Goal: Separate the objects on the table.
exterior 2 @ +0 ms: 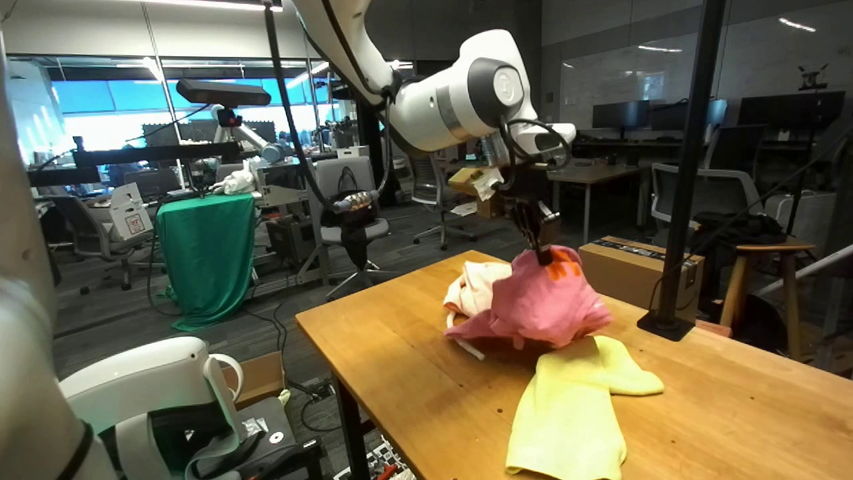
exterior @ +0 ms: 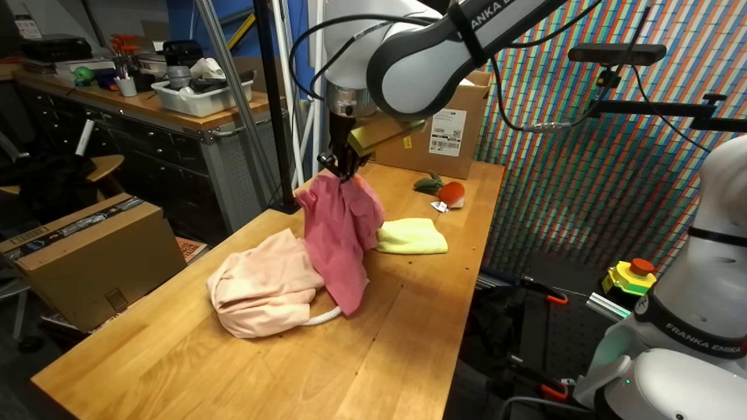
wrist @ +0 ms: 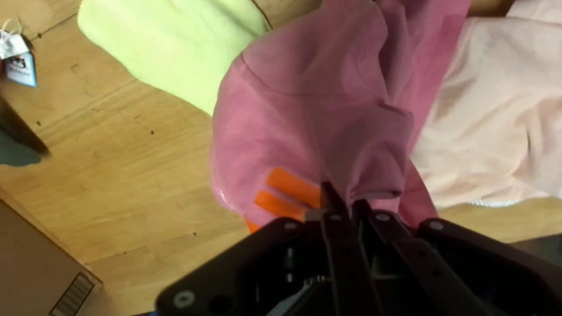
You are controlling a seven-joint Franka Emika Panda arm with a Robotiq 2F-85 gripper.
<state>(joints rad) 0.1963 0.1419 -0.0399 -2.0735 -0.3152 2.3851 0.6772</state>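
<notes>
One band (exterior: pixel 695 338) read FRANKA EMIKA; end effector (wrist: pixel 344 201) pinched orange-printed pink cloth (wrist: pixel 303 118); yellow-green cloth (exterior 2: pixel 573 407), cream cloth (exterior: pixel 262 289) lay on worktop (exterior: pixel 408 350).

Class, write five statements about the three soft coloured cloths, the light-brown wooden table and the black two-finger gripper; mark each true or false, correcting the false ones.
1. The black two-finger gripper is shut on the soft pink cloth. True.
2. The pink cloth bears blue patches. False: it bears orange patches.
3. A pale yellow-green cloth lies on the light-brown wooden table. True.
4. A white cord shows at the edge of the crumpled pale-peach cloth. True.
5. The pale-peach cloth hangs in midair. False: it rests on the table.
</notes>
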